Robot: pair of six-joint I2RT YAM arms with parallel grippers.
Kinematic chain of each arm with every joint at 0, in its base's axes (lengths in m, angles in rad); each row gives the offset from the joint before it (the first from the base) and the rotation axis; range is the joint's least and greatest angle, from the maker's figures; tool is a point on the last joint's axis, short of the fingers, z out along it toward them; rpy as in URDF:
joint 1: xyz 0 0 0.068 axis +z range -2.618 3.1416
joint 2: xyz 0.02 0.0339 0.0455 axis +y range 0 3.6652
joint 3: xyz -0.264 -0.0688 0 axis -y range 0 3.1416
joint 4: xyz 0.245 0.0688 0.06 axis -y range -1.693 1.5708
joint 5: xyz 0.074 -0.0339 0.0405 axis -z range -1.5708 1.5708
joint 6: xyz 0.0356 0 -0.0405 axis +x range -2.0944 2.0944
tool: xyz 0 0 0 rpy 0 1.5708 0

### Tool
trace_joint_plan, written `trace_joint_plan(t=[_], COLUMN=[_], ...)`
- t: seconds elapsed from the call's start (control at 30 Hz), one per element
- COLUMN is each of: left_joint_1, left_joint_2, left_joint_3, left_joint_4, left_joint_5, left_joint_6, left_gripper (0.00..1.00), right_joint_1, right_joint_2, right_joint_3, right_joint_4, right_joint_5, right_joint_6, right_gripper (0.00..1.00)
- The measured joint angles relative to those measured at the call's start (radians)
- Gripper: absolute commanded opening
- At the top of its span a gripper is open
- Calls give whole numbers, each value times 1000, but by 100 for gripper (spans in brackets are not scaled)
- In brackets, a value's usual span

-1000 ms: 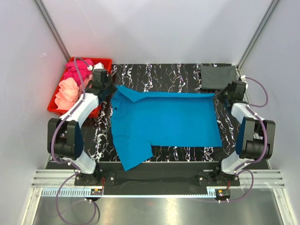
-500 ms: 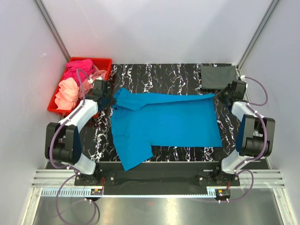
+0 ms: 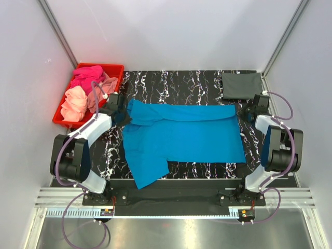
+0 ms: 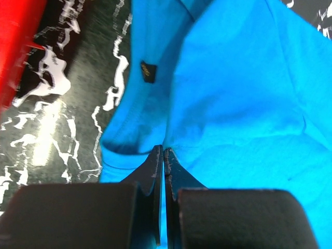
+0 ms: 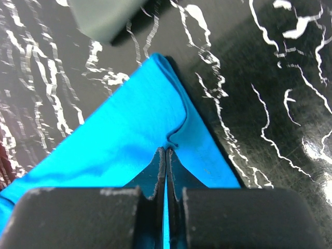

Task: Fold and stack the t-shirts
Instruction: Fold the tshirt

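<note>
Shirts fill the red bin at the far left corner of the tabletop: a hot pink t-shirt at the back, a salmon t-shirt beside it and a peach t-shirt at the front, all crumpled. The blue t-shirt lies spread across the middle of the tabletop, its far edge doubled over in a narrow band between the two arms. A dark grey t-shirt lies folded flat at the far right corner.

The overhead view sets the left fingers at the collar end and the right fingers at the opposite far corner, but not their grip. The left wrist view shows its pair pressed together on a pinch of blue cloth beside the neckline, where a small dark label sits. The right wrist view shows its pair clamped on the blue corner, the grey shirt's edge just beyond.

The tabletop is black with white marbling; plain pale walls enclose it.
</note>
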Motion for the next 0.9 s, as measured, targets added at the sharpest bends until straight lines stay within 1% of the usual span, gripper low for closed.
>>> trace_joint_plan(t=[0.13, 0.47, 0.9], left_joint_1=[-23, -32, -53], left_joint_2=[10, 22, 45], left_joint_3=[0, -24, -38], left_joint_4=[-13, -35, -79], left_joint_5=[-11, -43, -120], left_joint_6=[0, -1, -2], left_gripper=[0, 0, 0], right_joint_1=[-2, -4, -5], right_joint_2=[29, 65, 76], right_joint_3=[0, 35, 56], right_joint_4=[-19, -123, -168], right_joint_5=[0, 19, 43], right_joint_6=[0, 16, 16], right_gripper=[0, 0, 0])
